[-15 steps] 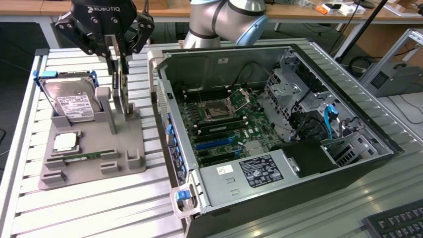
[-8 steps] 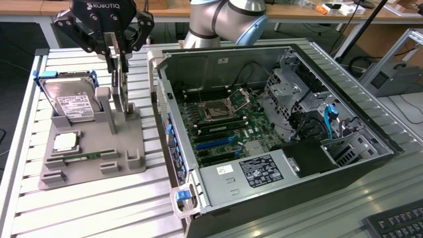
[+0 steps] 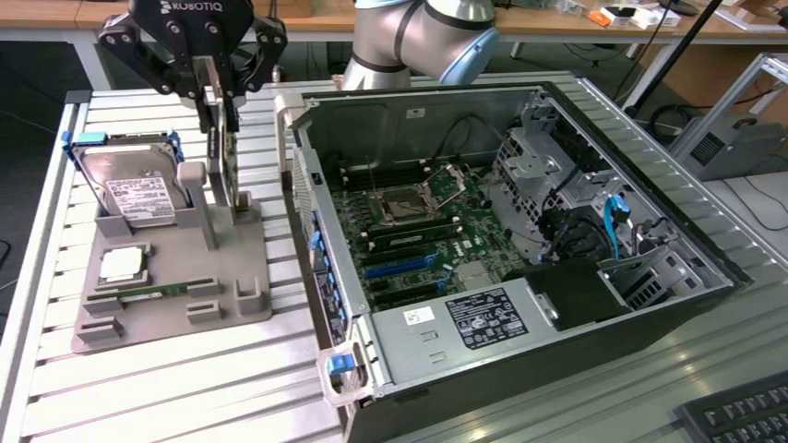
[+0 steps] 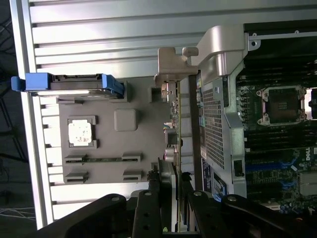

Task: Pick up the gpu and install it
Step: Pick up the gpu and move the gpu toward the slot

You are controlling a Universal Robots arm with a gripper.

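Black two-finger gripper (image 3: 218,97) (image 4: 169,196) stands vertical, fingers down, clamped across the top edge of the gpu (image 3: 220,175) (image 4: 172,148). This is a thin green card with a black cooler block, standing on edge directly beneath the tool. The card's lower edge appears seated in the grey moulded fixture (image 3: 173,309), though that contact is poorly seen.

Beyond the tool, toward the exterior view's left:
- silver hard drive (image 3: 138,189) in a blue carrier
- square silver processor (image 3: 124,265)
- narrow green RAM stick (image 3: 154,291)

Farthest, toward the exterior view's right: open black computer case (image 3: 369,115), motherboard exposed.

Beside the case (image 3: 407,115), gpu (image 3: 221,180) stands upright on fixture (image 3: 173,309).
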